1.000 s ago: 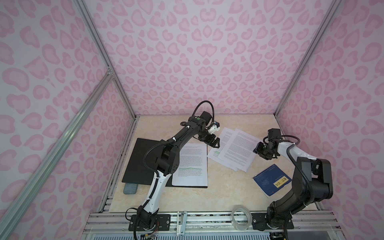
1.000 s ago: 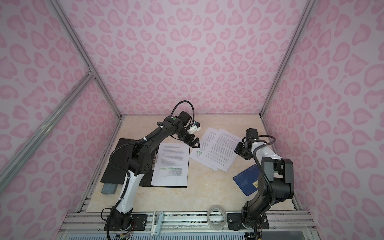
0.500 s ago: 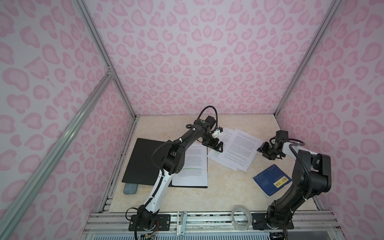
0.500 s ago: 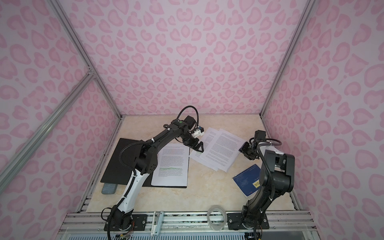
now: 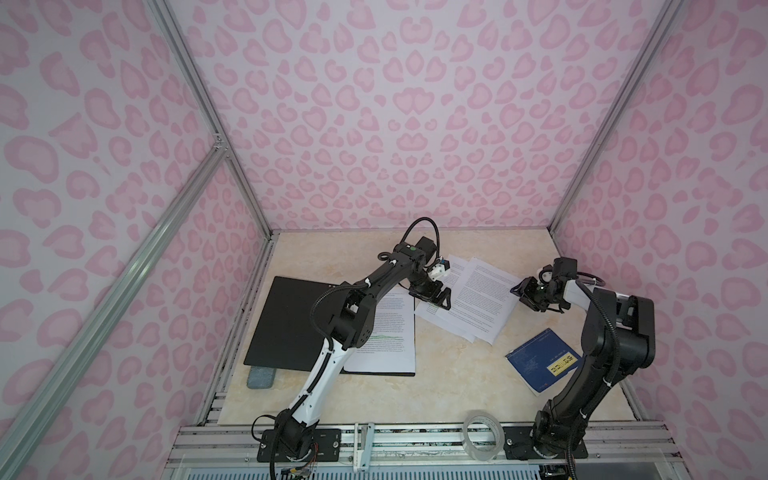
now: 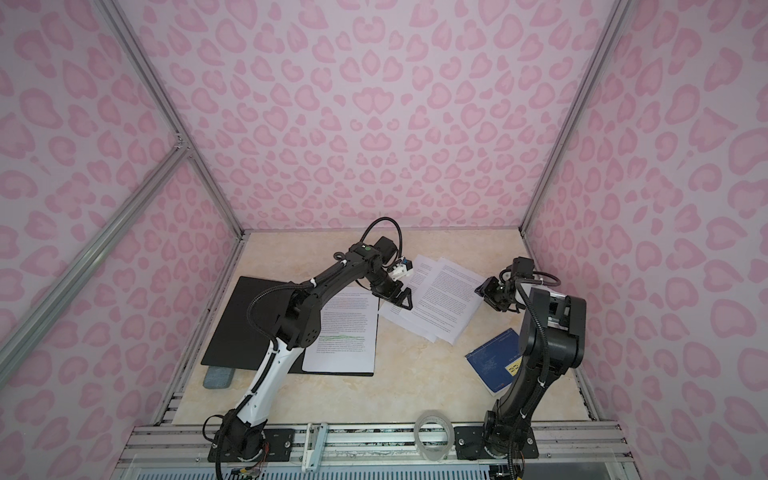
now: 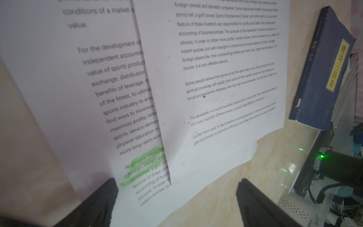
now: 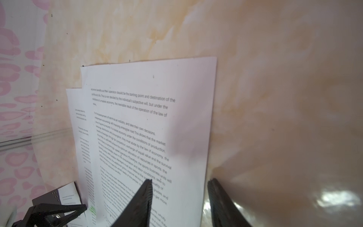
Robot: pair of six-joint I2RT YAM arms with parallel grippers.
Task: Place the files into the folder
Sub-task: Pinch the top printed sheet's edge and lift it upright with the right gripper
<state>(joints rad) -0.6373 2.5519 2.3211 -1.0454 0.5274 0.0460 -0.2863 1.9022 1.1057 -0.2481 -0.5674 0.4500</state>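
One open black folder (image 5: pixel 291 324) left of the left gripper (image 5: pixel 437 299), with one sheet (image 5: pixel 388 332) in it. Left gripper is spread wide over the left edge of two overlapping loose sheets (image 5: pixel 478 303). Right gripper (image 5: pixel 522 291) is half-spread and empty at their right edge. One blue booklet (image 5: pixel 542 361) sits below it.

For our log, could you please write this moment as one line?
folder open, one file inside; two files on table; left gripper open; right gripper open

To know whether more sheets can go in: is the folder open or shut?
Open: the folder lies flat, black inside up, with one printed sheet on it.
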